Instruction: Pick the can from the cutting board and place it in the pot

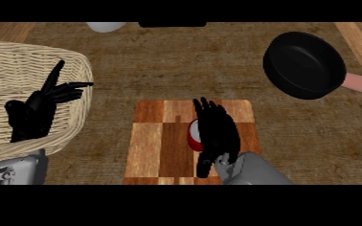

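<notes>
A red can with a pale top point(192, 135) lies on the checkered wooden cutting board point(151, 143) at the lower middle. My right hand point(218, 133) is over the can's right side and hides most of it. The fingers are straight and point away from me, and I see no curl round the can. The black pot point(304, 65) stands at the upper right with a pink handle point(354, 81) sticking out to the right. My left hand point(34, 111) rests open at the left, fingers up, over a wicker basket.
The wicker basket point(32, 62) fills the left edge. A white round object point(106, 26) and a dark flat object point(173, 24) sit at the far edge. Brown counter point(212, 67) lies between the board and the pot.
</notes>
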Controlling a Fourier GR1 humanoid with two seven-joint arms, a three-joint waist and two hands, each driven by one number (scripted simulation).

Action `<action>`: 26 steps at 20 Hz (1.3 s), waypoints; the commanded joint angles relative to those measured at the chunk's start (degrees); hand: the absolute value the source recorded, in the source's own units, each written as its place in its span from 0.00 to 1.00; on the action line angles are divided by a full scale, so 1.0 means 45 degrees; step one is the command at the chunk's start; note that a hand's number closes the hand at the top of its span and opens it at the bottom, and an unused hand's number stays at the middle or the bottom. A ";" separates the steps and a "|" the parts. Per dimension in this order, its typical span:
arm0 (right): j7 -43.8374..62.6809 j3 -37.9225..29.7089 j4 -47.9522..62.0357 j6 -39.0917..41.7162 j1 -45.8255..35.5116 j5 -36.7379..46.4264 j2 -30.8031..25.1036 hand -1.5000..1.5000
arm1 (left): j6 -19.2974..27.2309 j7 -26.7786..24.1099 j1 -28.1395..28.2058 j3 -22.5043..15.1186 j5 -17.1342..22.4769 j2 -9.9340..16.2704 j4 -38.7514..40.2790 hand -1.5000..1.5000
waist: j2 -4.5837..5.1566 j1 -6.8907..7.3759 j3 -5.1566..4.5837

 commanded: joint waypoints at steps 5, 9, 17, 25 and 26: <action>0.0469 -0.0243 0.0950 -0.0034 0.0012 0.0137 0.0632 1.00 | 0.0517 0.1850 0.0781 0.0768 -0.1034 0.0643 0.1483 0.50 | 0.0269 0.0148 -0.0228; -0.0072 0.0237 0.0832 -0.0246 -0.0502 0.0991 0.0701 1.00 | 0.0514 0.2346 0.0566 0.0818 -0.1169 0.0444 0.1165 0.50 | 0.0191 0.0201 -0.0222; -0.0757 0.0526 0.0988 -0.0344 -0.0993 0.2196 0.0152 1.00 | 0.0490 0.1944 0.0679 0.0814 -0.1610 -0.0011 0.1227 0.50 | 0.0202 0.0146 -0.0229; -0.2756 -0.3259 -0.0108 -0.0631 0.0844 0.1006 -0.5332 1.00 | 0.0239 0.1647 0.1324 0.1822 -0.1268 0.0016 0.0661 0.50 | 0.0219 -0.1327 -0.0098; -0.3032 -0.3793 0.0148 -0.0703 0.1081 0.0790 -0.5895 1.00 | 0.0302 0.1552 0.1433 0.1868 -0.1257 -0.0186 0.0468 0.50 | 0.0262 -0.1535 -0.0072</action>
